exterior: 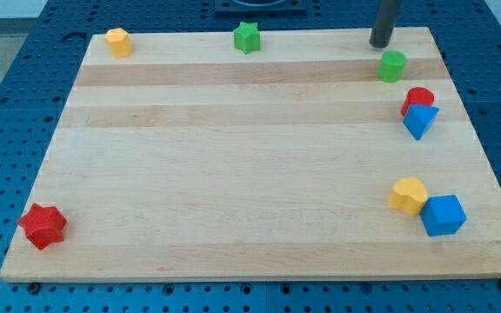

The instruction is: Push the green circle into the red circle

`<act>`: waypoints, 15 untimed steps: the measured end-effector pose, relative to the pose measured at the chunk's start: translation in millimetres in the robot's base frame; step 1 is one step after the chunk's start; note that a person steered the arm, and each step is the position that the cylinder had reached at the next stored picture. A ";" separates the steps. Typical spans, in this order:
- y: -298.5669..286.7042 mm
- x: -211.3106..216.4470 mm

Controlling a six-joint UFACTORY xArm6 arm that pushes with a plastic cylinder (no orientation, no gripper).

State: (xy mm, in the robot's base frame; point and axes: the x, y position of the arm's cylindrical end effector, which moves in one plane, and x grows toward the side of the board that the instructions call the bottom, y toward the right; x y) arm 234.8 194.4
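Note:
The green circle (392,66) sits near the view's top right of the wooden board. The red circle (417,100) lies just below and to the right of it, a short gap apart. A blue triangle (419,121) touches the red circle's lower side. My tip (380,43) stands just above the green circle, slightly to its left, very close to it.
A green star (247,37) and a yellow hexagon (118,42) sit along the board's top edge. A red star (42,226) is at the bottom left. A yellow block (408,196) and a blue cube (444,216) touch at the bottom right.

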 end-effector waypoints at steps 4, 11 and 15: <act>-19.0 64.9; 4.1 86.5; -74.9 43.1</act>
State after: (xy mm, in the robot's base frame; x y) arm 278.0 119.4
